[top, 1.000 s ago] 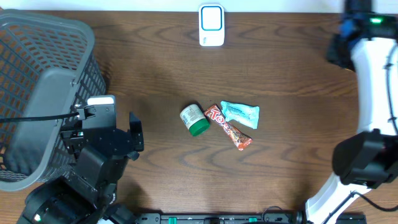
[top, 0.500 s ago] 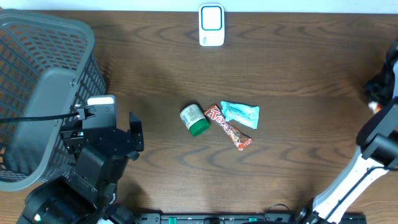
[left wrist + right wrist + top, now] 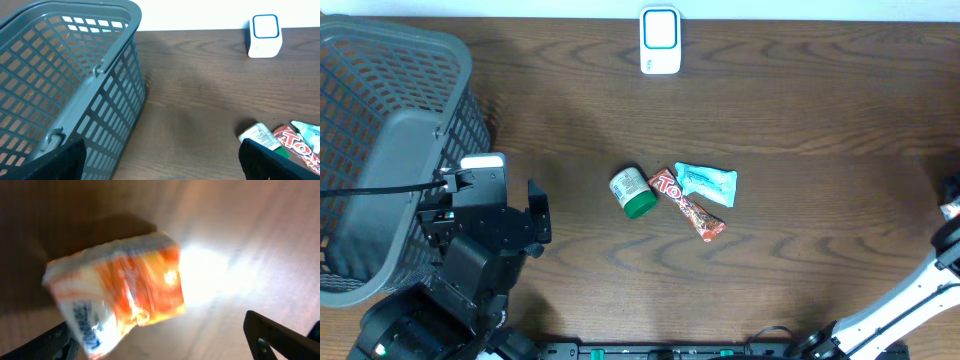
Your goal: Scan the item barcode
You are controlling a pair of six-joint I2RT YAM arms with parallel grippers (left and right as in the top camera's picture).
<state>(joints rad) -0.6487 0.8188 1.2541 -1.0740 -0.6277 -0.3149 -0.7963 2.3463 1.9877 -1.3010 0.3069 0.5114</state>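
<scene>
Jaws on both arms stand spread; one orange packet (image 3: 115,292), one jar (image 3: 633,192), one bar (image 3: 688,207), one pouch (image 3: 706,184).

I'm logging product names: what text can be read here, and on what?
"Tox": white letters on the red candy bar; the rest is unreadable.
Green-lidded jar: label print too small to read.
Teal packet: print too small to read.
Orange and white packet: blue lettering too blurred to read.
Scanner: no text, only a blue square outline.
</scene>
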